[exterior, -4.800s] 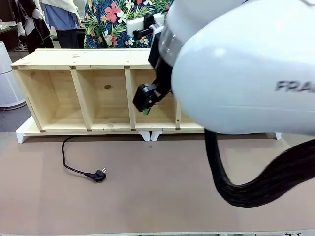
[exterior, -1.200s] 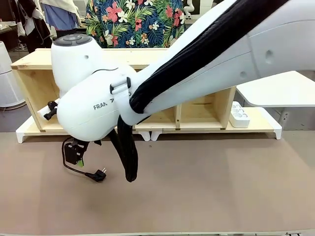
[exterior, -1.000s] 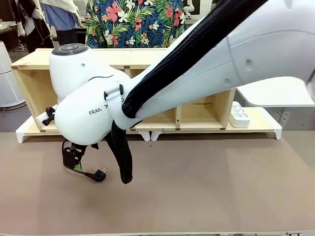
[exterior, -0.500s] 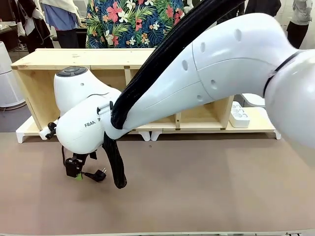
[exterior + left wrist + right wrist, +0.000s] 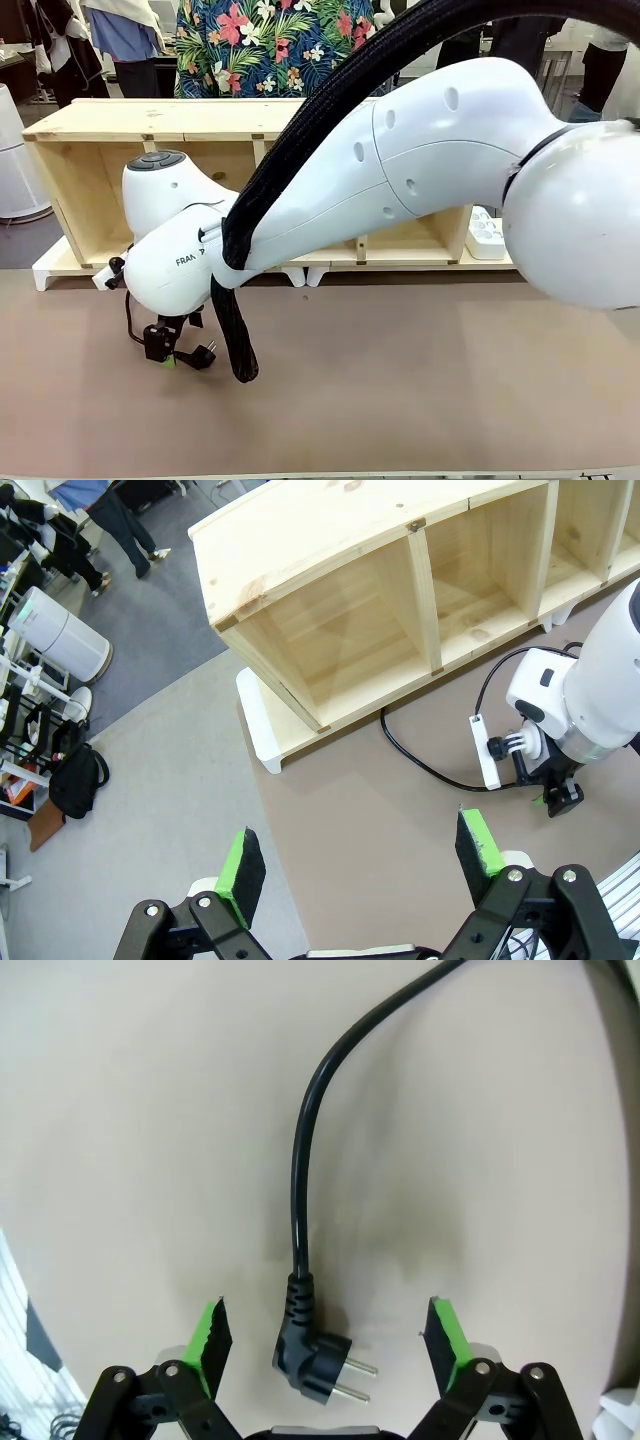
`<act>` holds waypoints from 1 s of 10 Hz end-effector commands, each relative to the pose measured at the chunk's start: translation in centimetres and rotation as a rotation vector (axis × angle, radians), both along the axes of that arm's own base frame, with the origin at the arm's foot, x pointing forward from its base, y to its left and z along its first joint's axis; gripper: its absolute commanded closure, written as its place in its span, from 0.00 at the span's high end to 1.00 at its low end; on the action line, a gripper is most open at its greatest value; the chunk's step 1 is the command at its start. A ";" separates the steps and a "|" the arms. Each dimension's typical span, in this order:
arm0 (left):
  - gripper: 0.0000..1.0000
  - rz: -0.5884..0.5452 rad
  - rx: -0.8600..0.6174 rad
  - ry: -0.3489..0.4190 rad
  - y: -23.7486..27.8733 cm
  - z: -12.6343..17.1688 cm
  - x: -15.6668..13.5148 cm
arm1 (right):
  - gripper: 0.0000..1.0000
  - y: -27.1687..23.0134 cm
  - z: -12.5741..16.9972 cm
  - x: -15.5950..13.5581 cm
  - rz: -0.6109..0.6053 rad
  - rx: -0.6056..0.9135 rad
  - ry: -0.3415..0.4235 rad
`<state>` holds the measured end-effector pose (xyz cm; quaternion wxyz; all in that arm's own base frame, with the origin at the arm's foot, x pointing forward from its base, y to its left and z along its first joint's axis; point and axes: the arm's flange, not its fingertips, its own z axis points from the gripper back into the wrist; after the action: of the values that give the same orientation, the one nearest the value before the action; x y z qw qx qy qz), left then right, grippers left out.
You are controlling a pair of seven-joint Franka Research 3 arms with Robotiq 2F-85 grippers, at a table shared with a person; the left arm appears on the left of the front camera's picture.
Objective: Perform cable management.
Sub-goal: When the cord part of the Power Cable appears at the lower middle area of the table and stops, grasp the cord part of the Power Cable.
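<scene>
Right gripper [image 5: 327, 1332]: released and empty. It sits low over the table with its jaws straddling the plug [image 5: 310, 1365], apparently lined up for a grasp.
Cable [image 5: 297, 1185]: lies loose on the brown tabletop [image 5: 400, 400], in front of the wooden shelf unit [image 5: 190, 120].
Left gripper [image 5: 360, 865]: released and empty, held high and clear of the work.

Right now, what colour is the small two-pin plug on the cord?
The small two-pin plug is glossy black; clearest in the right wrist view.

Glossy black cable [image 5: 297, 1190], my green pads [image 5: 211, 1344], my white arm [image 5: 400, 170], pale pine shelf [image 5: 150, 120], brown tabletop [image 5: 420, 400], tropical floral shirt [image 5: 270, 45]
</scene>
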<state>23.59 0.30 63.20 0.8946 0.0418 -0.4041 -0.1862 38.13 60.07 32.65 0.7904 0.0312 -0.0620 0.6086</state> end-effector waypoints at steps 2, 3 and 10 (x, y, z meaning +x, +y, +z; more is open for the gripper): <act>1.00 0.012 -0.011 -0.010 -0.1 0.1 0.3 | 1.00 0.9 -0.8 0.6 0.024 -0.009 0.012; 1.00 0.012 -0.011 -0.010 -0.1 0.1 0.3 | 1.00 0.8 -0.8 0.7 0.026 -0.012 0.010; 1.00 0.012 -0.011 -0.010 -0.1 0.1 0.3 | 0.50 0.7 -0.7 1.0 0.015 -0.050 -0.009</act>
<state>23.59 0.30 63.20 0.8946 0.0418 -0.4041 -0.1862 38.93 60.23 31.83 0.7912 0.0172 -0.0462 0.6096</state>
